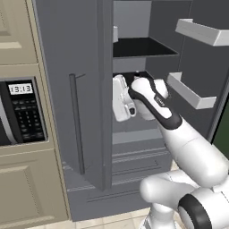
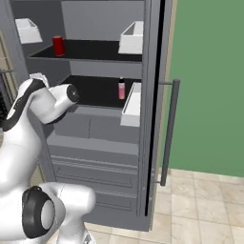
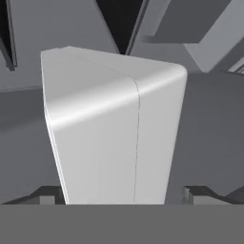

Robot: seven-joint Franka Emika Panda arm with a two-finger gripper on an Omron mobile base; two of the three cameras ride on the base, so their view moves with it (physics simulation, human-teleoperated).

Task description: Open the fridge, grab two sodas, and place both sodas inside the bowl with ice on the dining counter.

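With the fridge [image 2: 90, 128] standing open, the gripper [image 3: 124, 193] is spread wide, its two fingertips [image 3: 45, 194] apart on either side of a white rounded box-like item [image 3: 109, 128] close in front; contact cannot be told, nothing clamped. One red soda [image 2: 58, 45] stands on the upper shelf [image 2: 95, 50], far left. A small pink bottle [image 2: 121, 89] sits on the shelf below.

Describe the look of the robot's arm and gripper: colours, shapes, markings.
The arm is made of glossy white rounded links with black joint bands and a black strip with small white lettering near the wrist. The gripper has two small dark grey fingertips. No cables are visible.
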